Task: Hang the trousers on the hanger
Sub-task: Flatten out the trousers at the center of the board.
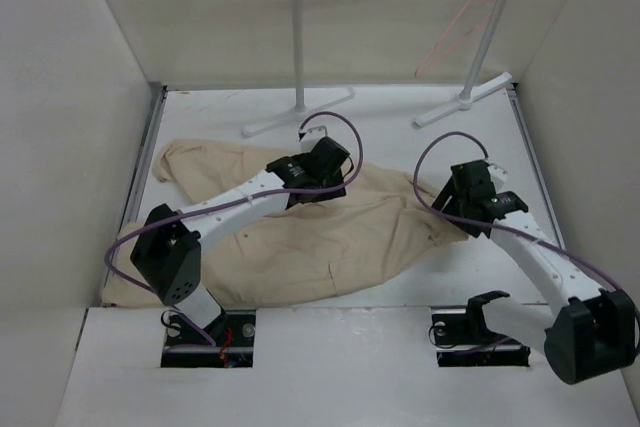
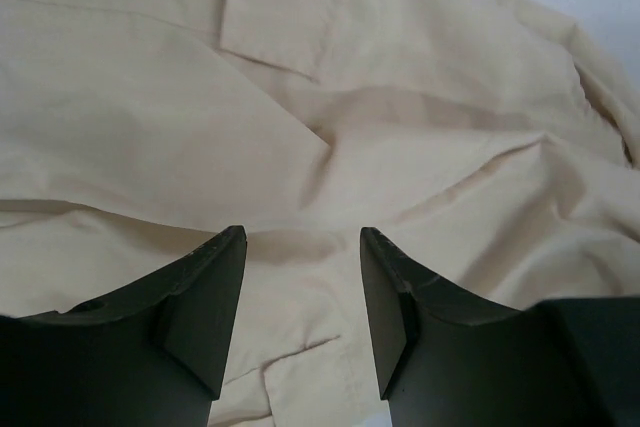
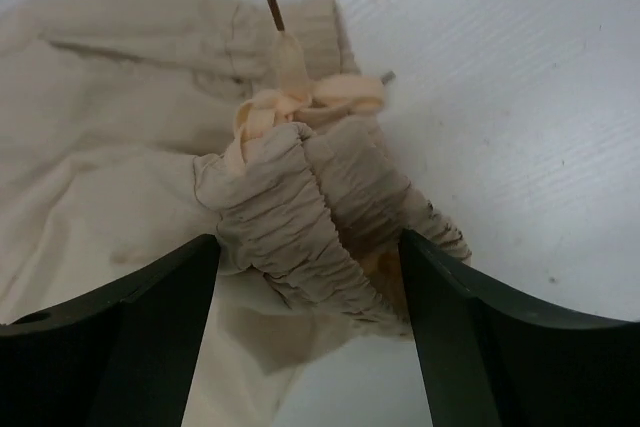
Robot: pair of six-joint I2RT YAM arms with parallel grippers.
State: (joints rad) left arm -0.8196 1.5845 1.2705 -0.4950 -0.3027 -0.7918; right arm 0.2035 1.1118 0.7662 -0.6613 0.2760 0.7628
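Note:
The beige trousers (image 1: 300, 237) lie spread flat across the white table. Their gathered waistband (image 3: 320, 212) with a tied drawstring (image 3: 300, 97) points right. The pink wire hanger (image 1: 462, 22) hangs from the rack's silver bar at the back right. My left gripper (image 1: 335, 162) is open, well above the trouser cloth (image 2: 300, 147). My right gripper (image 1: 465, 192) is open, its fingers (image 3: 440, 317) on either side of the bunched waistband, not closed on it.
A white tubular garment rack (image 1: 298, 37) with two floor feet stands at the back of the table. Beige walls close in left and right. Purple cables loop above both wrists.

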